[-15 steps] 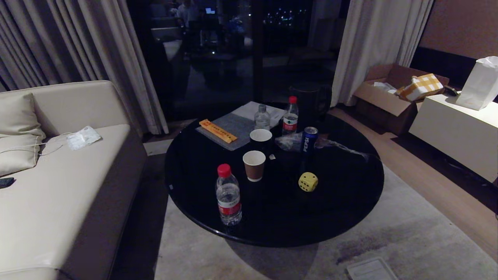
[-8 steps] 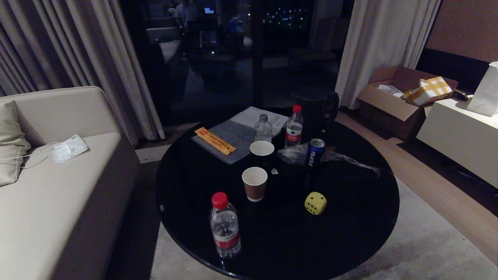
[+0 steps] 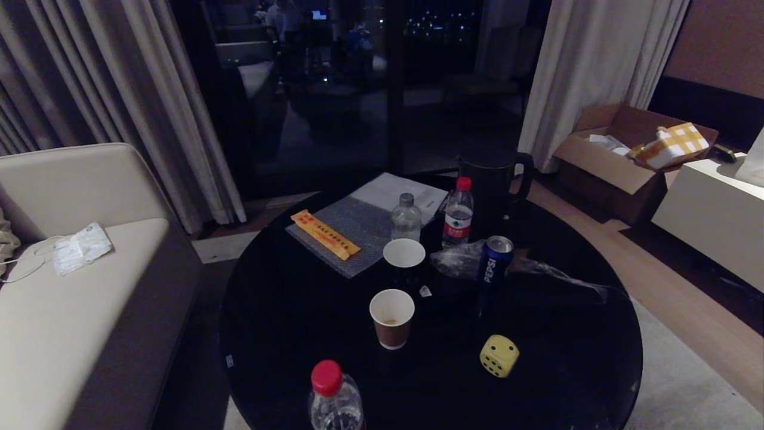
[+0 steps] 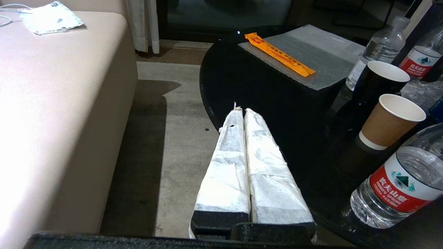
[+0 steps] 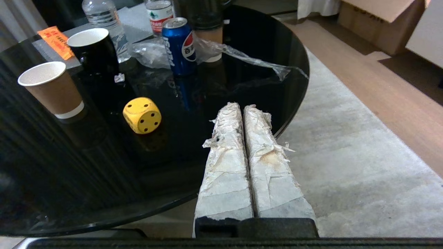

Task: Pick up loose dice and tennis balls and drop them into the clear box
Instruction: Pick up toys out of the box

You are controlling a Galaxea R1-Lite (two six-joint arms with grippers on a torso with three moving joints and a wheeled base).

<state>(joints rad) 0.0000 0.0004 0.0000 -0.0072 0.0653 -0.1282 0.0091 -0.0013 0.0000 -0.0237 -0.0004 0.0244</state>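
One yellow rounded-corner die with dark pips (image 3: 499, 355) sits on the round black glossy table (image 3: 286, 310), near its front right, just ahead of the blue Pepsi can (image 3: 495, 261) and right of the brown paper cup (image 3: 391, 318). A red-capped clear water bottle (image 3: 332, 399) is cut off by the head view's lower edge. Neither arm shows there; only the wrist views do. The left gripper (image 4: 241, 110), tape-wrapped fingers pressed together, hangs at the table's left edge; the right gripper (image 5: 241, 105), likewise closed and empty, hovers beside the die.

One die (image 3: 499, 355), two cups (image 3: 392, 317), three bottles (image 3: 458, 212)
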